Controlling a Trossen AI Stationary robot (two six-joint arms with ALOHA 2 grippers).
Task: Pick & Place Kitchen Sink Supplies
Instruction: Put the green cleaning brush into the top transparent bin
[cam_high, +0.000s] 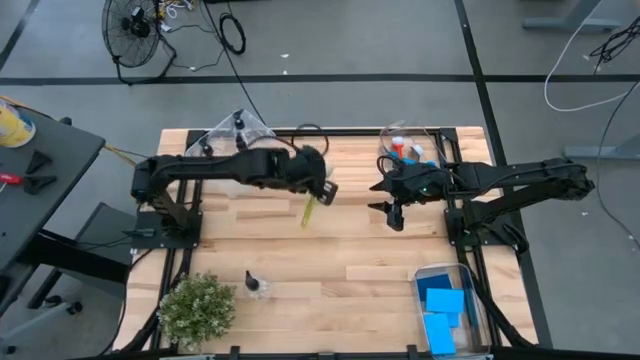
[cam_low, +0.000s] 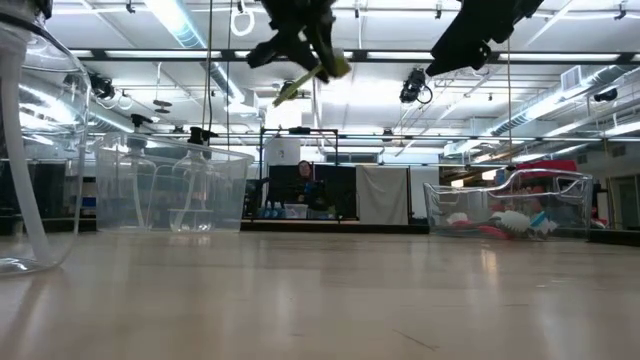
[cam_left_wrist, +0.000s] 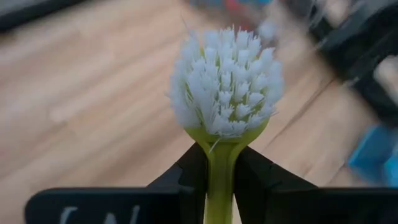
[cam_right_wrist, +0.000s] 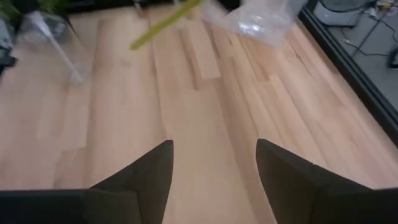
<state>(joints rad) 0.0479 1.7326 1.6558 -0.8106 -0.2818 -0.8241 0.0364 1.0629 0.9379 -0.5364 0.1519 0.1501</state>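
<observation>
Flanking the wooden table (cam_high: 300, 270), three clear bins hold supplies: one with blue sponges (cam_high: 445, 305) near the front right corner, one with brushes (cam_high: 410, 150) at the back right, one (cam_high: 238, 128) at the back left. A small bottle (cam_high: 255, 285) stands beside the potted plant (cam_high: 197, 308). Nothing blocks the table's middle. Above it, the left gripper (cam_high: 318, 190) is clamped on a yellow-green brush (cam_left_wrist: 224, 93), white bristles forward. The right gripper (cam_high: 393, 212) hangs beside it, fingers spread, empty.
</observation>
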